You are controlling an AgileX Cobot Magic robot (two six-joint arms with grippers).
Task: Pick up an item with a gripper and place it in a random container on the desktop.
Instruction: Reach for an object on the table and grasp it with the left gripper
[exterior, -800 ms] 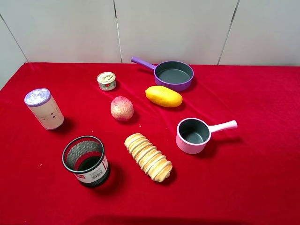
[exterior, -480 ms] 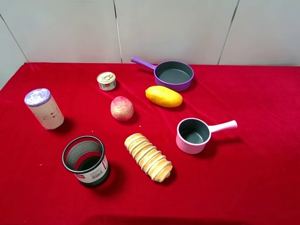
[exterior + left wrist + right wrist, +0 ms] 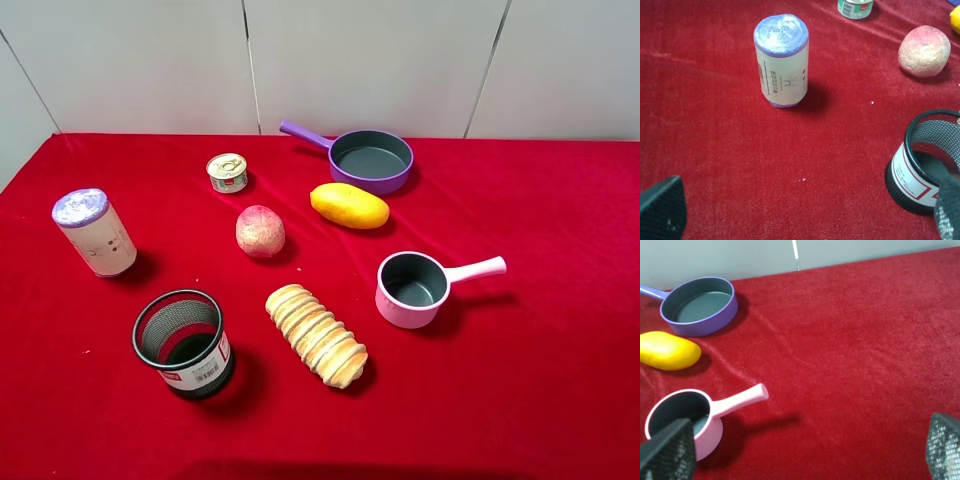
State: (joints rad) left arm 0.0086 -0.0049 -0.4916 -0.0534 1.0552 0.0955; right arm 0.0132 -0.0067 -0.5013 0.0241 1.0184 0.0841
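The mottled pinkish-red and tan round fruit (image 3: 260, 231) lies on the red cloth desktop (image 3: 560, 220) left of centre; it also shows in the left wrist view (image 3: 924, 51). The pale pink saucepan (image 3: 412, 290) with a dark inside stands to its right, handle pointing right; the right wrist view shows it too (image 3: 682, 421). Neither arm shows in the exterior high view. My left gripper (image 3: 805, 220) is open and empty, its fingertips (image 3: 662, 210) wide apart above bare cloth. My right gripper (image 3: 807, 452) is open and empty, its fingertips (image 3: 667, 452) high above the table.
A yellow mango (image 3: 349, 206) and a purple pan (image 3: 370, 159) lie behind the saucepan. A ridged bread loaf (image 3: 316, 334) and a black mesh cup (image 3: 184, 343) sit at the front. A small tin (image 3: 227, 172) and a purple-capped cylinder (image 3: 94, 232) stand at the left.
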